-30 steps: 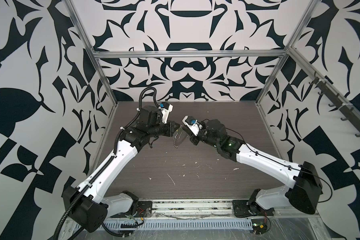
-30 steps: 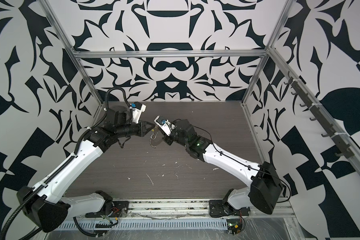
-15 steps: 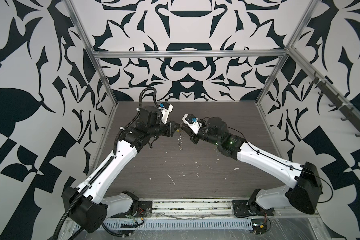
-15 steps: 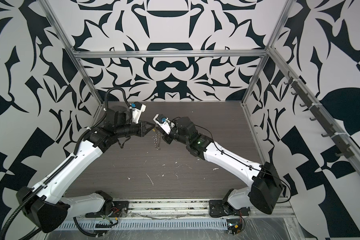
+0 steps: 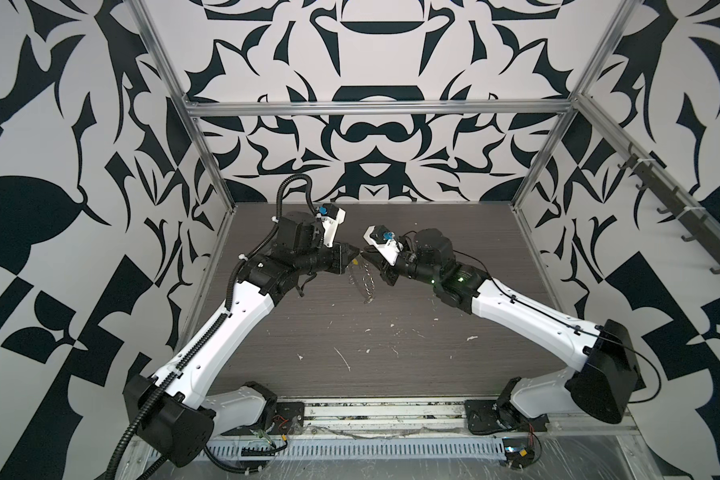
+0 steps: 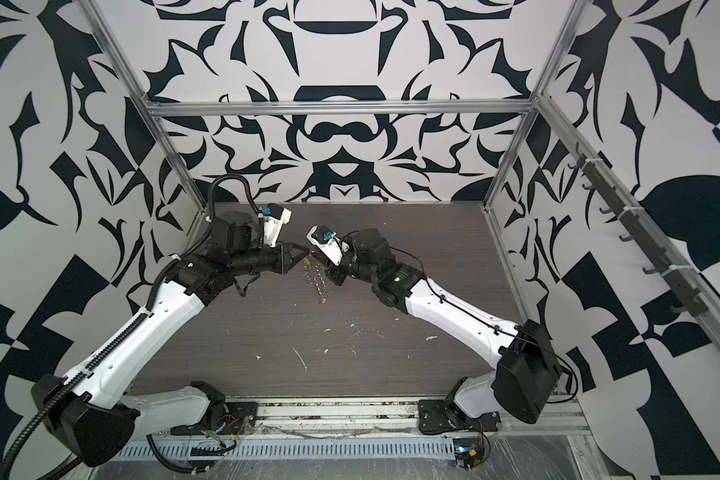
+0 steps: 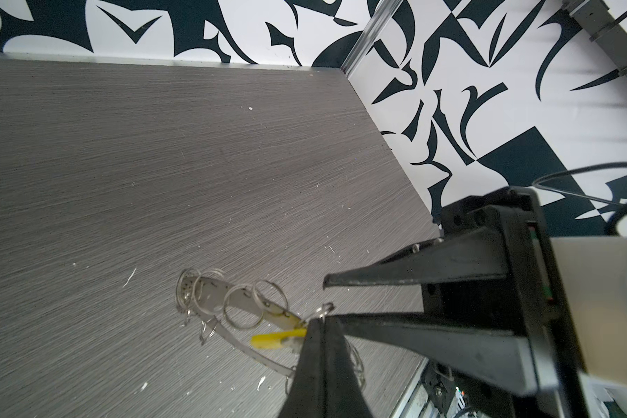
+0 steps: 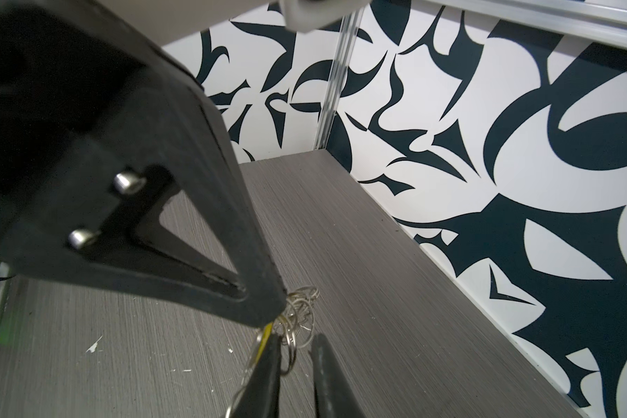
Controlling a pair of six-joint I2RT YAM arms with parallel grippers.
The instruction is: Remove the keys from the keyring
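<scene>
The keyring hangs edge-on above the table, several small wire rings along its rim; it shows as a thin glinting shape in both top views. My left gripper is shut on its upper edge, at a wire ring. The yellow-headed key dangles just below that grip. My right gripper meets the left one tip to tip. Its jaws are apart; a wire ring reaches into the gap and the key lies against the outside of one finger.
The dark grey table carries small white scraps toward the front. Patterned walls with aluminium posts close in the back and both sides. A rack of hooks runs along the right wall.
My right gripper has moved a little left and up to the left gripper's tip. The hanging keyring has swung and turned more edge-on. The left arm has hardly moved.
</scene>
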